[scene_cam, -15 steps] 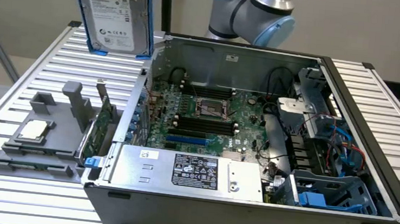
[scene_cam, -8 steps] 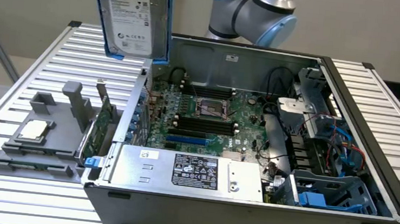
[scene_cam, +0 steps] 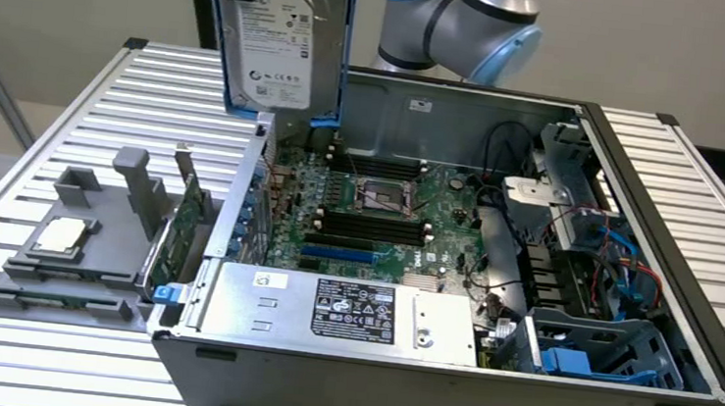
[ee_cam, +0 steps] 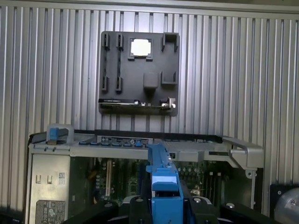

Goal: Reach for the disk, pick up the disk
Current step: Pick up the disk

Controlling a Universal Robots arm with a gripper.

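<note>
The disk [scene_cam: 285, 44] is seen in the upper part of the exterior view, toward the exterior view's left of centre. It is held in the air above the open computer case [scene_cam: 670, 289] and rests on nothing. In the wrist view the gripper [ee_cam: 166, 207] is closed partway onto the blue bracket [ee_cam: 163, 179] that frames the disk, with a black finger [ee_cam: 136, 205] pressed against each side of it; the disk is therefore held. The reach and the grasp are judged complete, and the lift is judged well advanced, since the lower edge of the disk is seen above the case wall nearest the exterior view's left. No further part of the stated task is seen to be outstanding beyond keeping the grip secure. The disk is carried on edge: its long axis runs vertically, its white label is turned toward the exterior camera, and one narrow end points down at the case. The power-supply box [scene_cam: 340, 309] lies in the lower part of the case, and the processor chip [scene_cam: 60, 236] sits on the grey fixture [scene_cam: 12, 302] on the slatted table [scene_cam: 53, 137]; both are well apart from the disk.
</note>
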